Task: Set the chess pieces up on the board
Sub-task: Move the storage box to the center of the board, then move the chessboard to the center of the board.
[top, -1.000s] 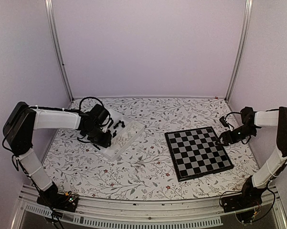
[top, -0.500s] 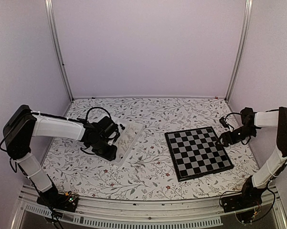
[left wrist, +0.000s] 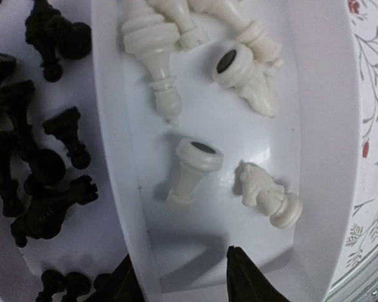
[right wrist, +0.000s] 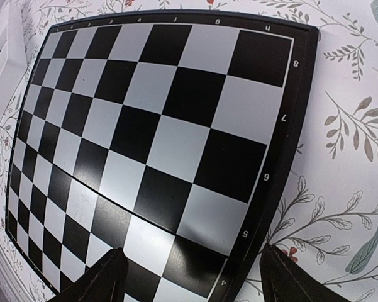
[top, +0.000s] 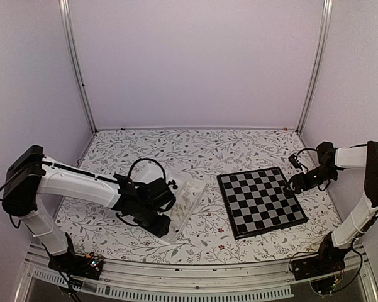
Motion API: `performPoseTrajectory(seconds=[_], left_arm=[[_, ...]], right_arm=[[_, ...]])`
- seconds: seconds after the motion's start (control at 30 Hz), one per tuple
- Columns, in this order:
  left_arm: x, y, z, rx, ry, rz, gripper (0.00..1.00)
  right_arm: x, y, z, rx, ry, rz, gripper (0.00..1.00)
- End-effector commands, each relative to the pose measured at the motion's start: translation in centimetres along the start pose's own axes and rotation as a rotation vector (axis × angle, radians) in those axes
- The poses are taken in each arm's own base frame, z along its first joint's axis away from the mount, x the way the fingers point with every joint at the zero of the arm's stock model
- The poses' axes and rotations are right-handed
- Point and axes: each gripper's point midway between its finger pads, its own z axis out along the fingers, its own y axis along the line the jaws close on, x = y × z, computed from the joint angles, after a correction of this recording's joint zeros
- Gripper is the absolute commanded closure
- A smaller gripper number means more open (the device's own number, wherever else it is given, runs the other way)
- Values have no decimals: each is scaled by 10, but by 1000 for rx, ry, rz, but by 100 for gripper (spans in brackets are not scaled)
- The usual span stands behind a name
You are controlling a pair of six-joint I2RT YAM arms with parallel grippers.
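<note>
chess pieces [left wrist: 195, 165] all lie in the clear tray [left wrist: 321, 126] and none stands on the board [top: 260, 201], so the setting-up proper has not begun.

on the flowered table [top: 207, 148] the big change is the tray. over the last second it has slid from the far left towards the near middle and turned a little. it now sits nearer the board, though a strip of table still parts them. that looks like groundwork, bringing the supply within easier reach of the squares. the board itself has not shifted.

the left arm has stretched out low and long across the table to make that move, and its wrist is over the tray's near end. the right arm holds the same bent pose beside the board's right edge.

the left hand [left wrist: 179, 286] has its fingers part-spread astride the tray's near end, one by the divider and one on the white side. whether they clamp a wall or merely hook it cannot be told. the right hand [right wrist: 198, 283] is spread wide with nothing between its fingers, hovering over the board's edge.

smallest are the pieces themselves: white ones tumbled on their sides in one compartment, black ones heaped in the one next to it.
</note>
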Motion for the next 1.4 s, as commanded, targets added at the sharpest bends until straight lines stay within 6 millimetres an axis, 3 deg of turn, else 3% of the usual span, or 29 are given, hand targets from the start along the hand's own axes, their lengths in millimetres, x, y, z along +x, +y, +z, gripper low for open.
performPoseTrajectory(seconds=[0.0,0.13,0.27,0.43,0.53,0.73,1.0,1.37], left_arm=[[-1,-2,-12,-45,3,-23,48],[-25,1,-30,-93,-71,5,42],[-65,0,-43,-104,-160,56,42],[-107,4,-35,-83,-193,99,54],[-126,7,-28,-66,-207,108,56],[-152,2,-16,-10,-216,159,60],[-169,-3,-6,6,-216,210,69],[-157,-1,9,1,-154,229,66]], right_arm=[[2,3,0,0,-3,-12,25],[9,-1,2,24,18,-11,26],[17,3,10,22,62,-25,28],[28,36,26,-62,146,-97,34],[37,61,31,-105,188,-176,33],[40,49,21,7,211,-234,30],[10,48,10,50,109,-236,29],[-5,45,11,74,28,-215,29]])
